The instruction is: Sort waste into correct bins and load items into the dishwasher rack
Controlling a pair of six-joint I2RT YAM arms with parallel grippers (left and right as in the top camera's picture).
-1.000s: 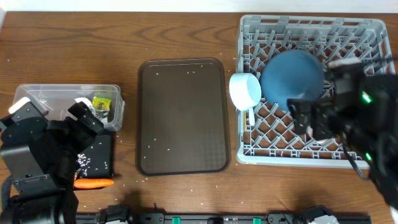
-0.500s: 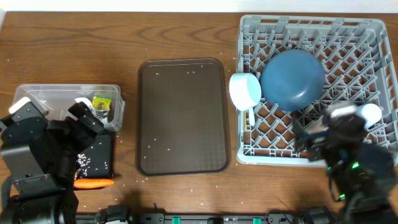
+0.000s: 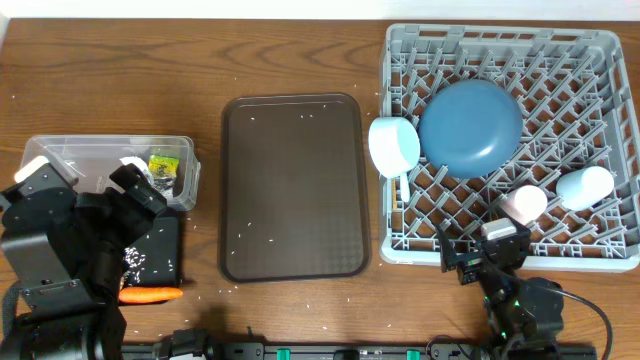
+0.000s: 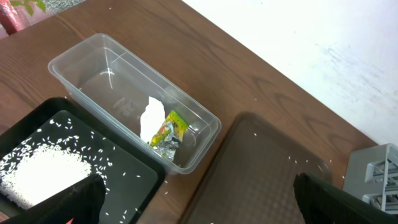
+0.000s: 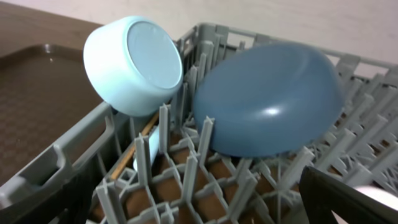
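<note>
The grey dishwasher rack (image 3: 560, 70) holds the blue plate (image 3: 470, 125), leaning on its pegs. The white bowl (image 3: 394, 145) rests on its side at the rack's left edge, above the pale-blue spoon (image 3: 403, 188). The pink cup (image 3: 523, 203) and the light-blue cup (image 3: 584, 186) lie in the rack's front right. My right gripper (image 3: 480, 258) is open and empty at the rack's front edge; its wrist view shows the bowl (image 5: 134, 65), plate (image 5: 267, 106) and rack (image 5: 186, 168). My left gripper (image 4: 205, 211) is open and empty over the black tray (image 4: 134, 180), which holds rice (image 4: 37, 171). The wrapper (image 4: 168, 130) lies in the clear tub (image 4: 74, 59). The carrot (image 3: 150, 294) lies on the black tray's front edge. The brown food piece is hidden.
The large brown serving tray (image 3: 292, 185) lies flat in the middle, with a few rice grains on it. Loose grains are scattered on the table around it. The left arm covers much of the black tray (image 3: 165, 245) and part of the tub (image 3: 100, 150).
My right arm has drawn back from over the rack to the table's front edge, uncovering the pink and light-blue cups in the rack. The left arm has not moved.
</note>
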